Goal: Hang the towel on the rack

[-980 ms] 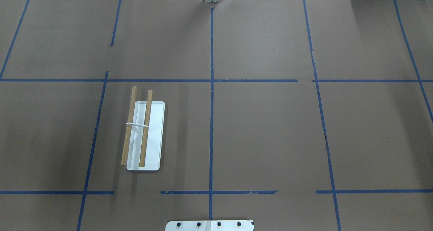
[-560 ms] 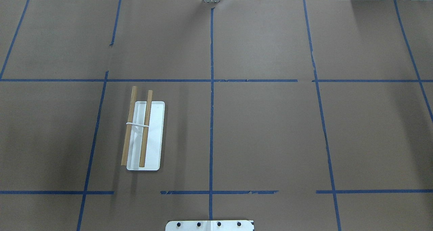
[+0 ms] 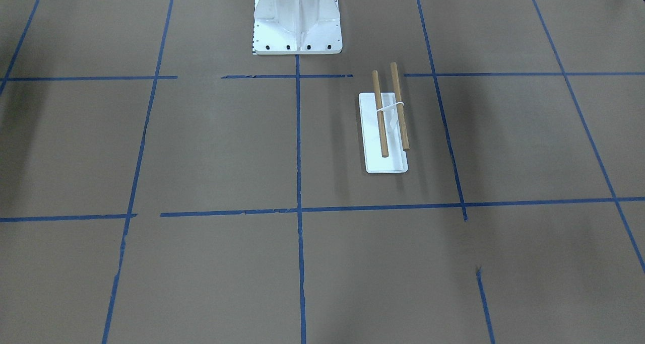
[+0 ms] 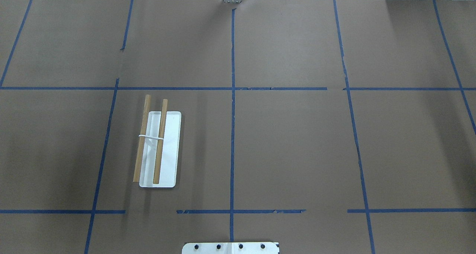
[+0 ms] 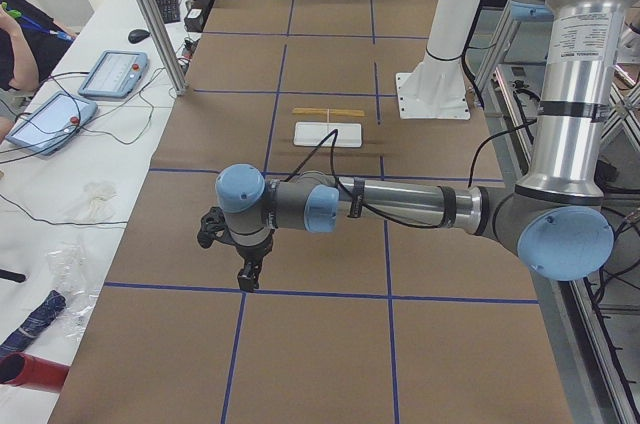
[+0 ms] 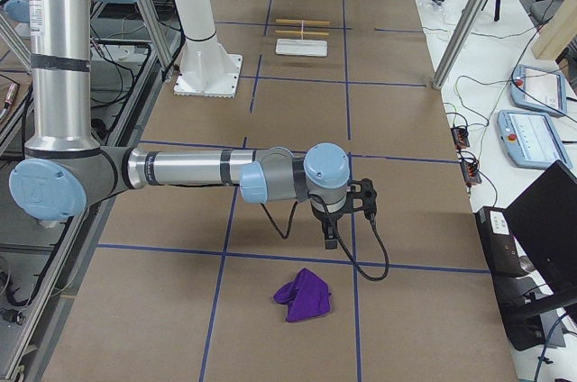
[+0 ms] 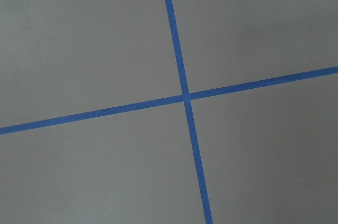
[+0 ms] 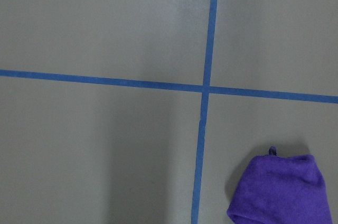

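Both grippers are hanging clear of the paper-covered worktop point(image 4: 297, 135). The left gripper point(image 5: 247, 279) is hovering over a tape crossing point(image 7: 186, 97) toward the worktop's left end, and the right gripper point(image 6: 331, 240) is hovering toward its right end. They are showing only in the side views, so I cannot tell whether either pair of fingers is apart or together. Neither appears to be carrying anything.

The rack point(image 4: 171, 150) is standing on the left half, nearer the robot-side edge, with both dowels point(image 4: 158, 153) bare.

The towel point(image 6: 304, 296) is lying crumpled near the right end, near the right gripper but apart from it. Its corner loop point(image 8: 272, 151) is showing in the right wrist view.

I am judging the task as not begun. Pickup, the carry along the worktop's length and the draping are all remaining.
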### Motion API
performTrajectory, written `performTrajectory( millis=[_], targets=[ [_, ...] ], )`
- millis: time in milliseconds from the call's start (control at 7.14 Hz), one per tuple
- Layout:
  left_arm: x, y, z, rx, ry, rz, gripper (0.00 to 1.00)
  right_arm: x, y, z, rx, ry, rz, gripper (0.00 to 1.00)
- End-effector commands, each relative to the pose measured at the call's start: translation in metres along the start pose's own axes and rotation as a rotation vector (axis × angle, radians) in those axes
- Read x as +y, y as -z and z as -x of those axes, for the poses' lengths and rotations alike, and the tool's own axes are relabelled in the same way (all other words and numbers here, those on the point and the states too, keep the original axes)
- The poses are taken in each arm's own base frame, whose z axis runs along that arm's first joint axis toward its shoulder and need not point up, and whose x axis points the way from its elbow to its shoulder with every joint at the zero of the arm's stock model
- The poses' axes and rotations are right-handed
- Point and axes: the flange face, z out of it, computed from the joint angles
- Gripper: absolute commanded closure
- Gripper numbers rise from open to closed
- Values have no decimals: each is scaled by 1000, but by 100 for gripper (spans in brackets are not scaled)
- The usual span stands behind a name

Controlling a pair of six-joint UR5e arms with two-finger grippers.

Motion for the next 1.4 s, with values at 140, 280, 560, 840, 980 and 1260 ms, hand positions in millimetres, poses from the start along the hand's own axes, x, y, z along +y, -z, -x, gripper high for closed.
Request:
performTrajectory(
  millis=[140,280,560,840,980,1260],
  targets=[
    [-1,2,-1,0,-5,-4,0,24,-71,-78,75,100,-59,0],
    [-1,2,-1,0,-3,-4,0,37,-99,-107,74,124,-78,0],
    [-4,3,-3,-1,-6,-7,0,47,-122,-123,72,107,-44,0],
    [-7,5,-4,0,-11,-12,0,66,-149,-138,69,75,24,0],
    [-8,6,-5,0,-12,-13,0,68,-158,-136,67,78,43,0],
    [-9,7,-6,-2,-14,-15,0,68,-162,-132,66,74,54,30]
  ],
)
